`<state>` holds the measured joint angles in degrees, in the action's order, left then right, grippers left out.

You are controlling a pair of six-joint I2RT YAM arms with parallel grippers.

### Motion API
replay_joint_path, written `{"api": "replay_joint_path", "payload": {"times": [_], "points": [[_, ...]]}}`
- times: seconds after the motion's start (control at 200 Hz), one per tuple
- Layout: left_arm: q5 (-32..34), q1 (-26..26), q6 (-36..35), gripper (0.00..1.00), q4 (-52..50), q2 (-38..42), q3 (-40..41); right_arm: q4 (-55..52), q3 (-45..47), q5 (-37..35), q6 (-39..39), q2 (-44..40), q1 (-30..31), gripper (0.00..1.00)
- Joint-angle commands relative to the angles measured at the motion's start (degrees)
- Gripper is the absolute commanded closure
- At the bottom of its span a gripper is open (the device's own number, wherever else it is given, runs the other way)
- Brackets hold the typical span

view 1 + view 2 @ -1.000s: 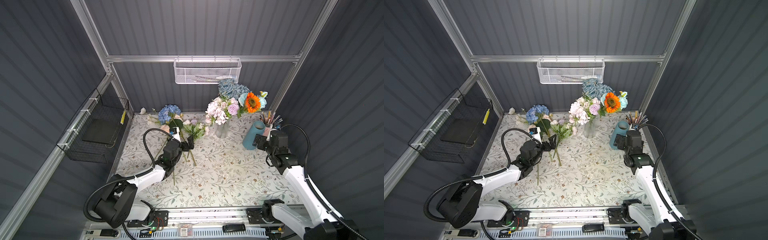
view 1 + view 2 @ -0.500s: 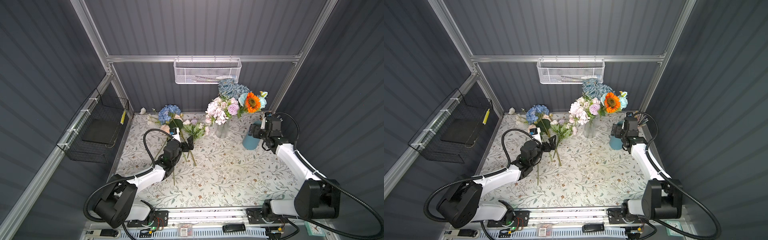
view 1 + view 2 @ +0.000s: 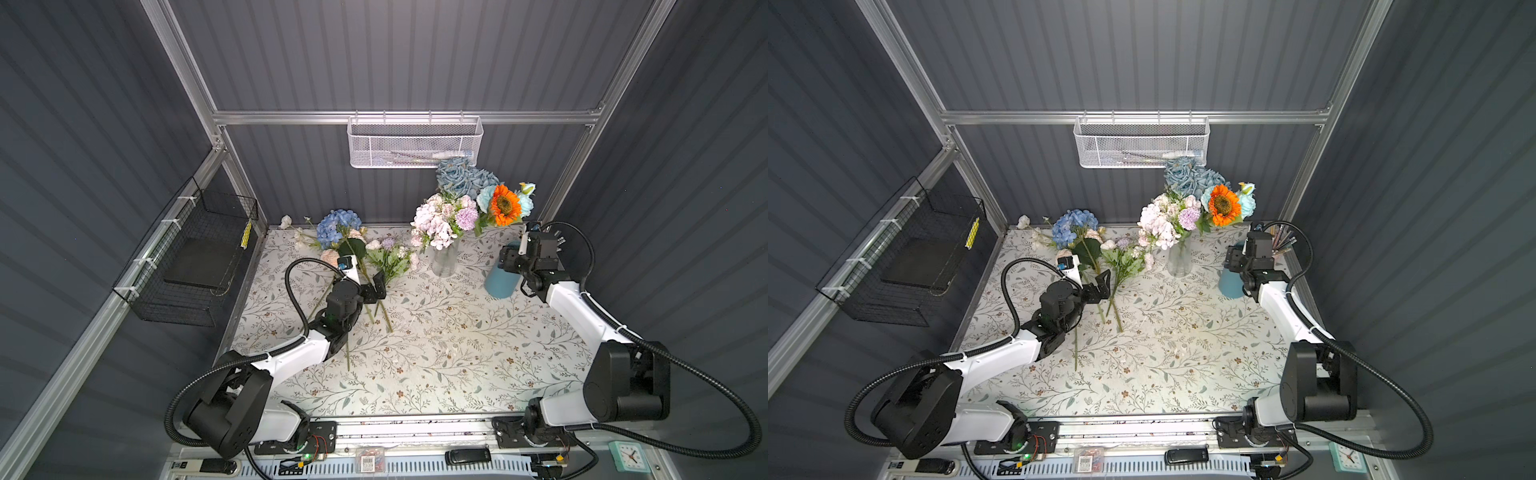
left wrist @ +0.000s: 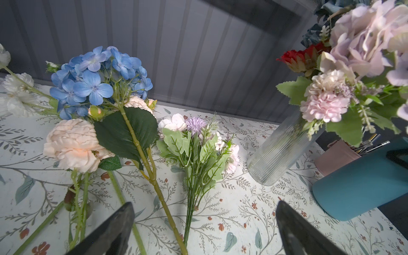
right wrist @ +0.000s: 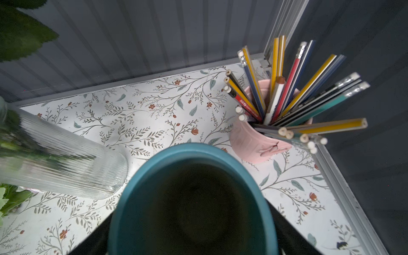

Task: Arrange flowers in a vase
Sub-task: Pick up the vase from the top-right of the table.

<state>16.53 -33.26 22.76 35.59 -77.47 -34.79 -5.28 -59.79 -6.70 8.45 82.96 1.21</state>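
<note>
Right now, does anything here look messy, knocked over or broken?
Nothing looks spilled or broken. The blue hydrangea, a peach bloom and a small pastel bunch lie flat on the table, and the teal vase stands empty beside the full glass vase.

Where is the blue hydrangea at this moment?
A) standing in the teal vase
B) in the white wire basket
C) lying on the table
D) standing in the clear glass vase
C: the blue hydrangea lies flat on the table, with its stem along the surface, apart from the glass vase.
</note>
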Motion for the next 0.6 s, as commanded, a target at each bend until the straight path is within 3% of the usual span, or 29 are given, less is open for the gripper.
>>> {"api": "replay_joint_path", "payload": {"times": [0.0, 0.3, 0.595], "points": [[1.4, 0.4, 0.2, 0.0, -0.6, 1.7, 0.0, 1.2, 1.0, 0.6, -0.5, -0.1, 0.2, 0.37], [3.3, 0.4, 0.5, 0.0, -0.7, 1.9, 0.0, -1.9, 3.7, 3.3, -0.7, -7.4, 2.0, 0.43], [4.5, 0.5, 0.2, 0.0, -0.7, 1.6, -0.2, -6.8, 7.5, -1.7, 0.0, -15.3, 14.4, 0.44]]}}
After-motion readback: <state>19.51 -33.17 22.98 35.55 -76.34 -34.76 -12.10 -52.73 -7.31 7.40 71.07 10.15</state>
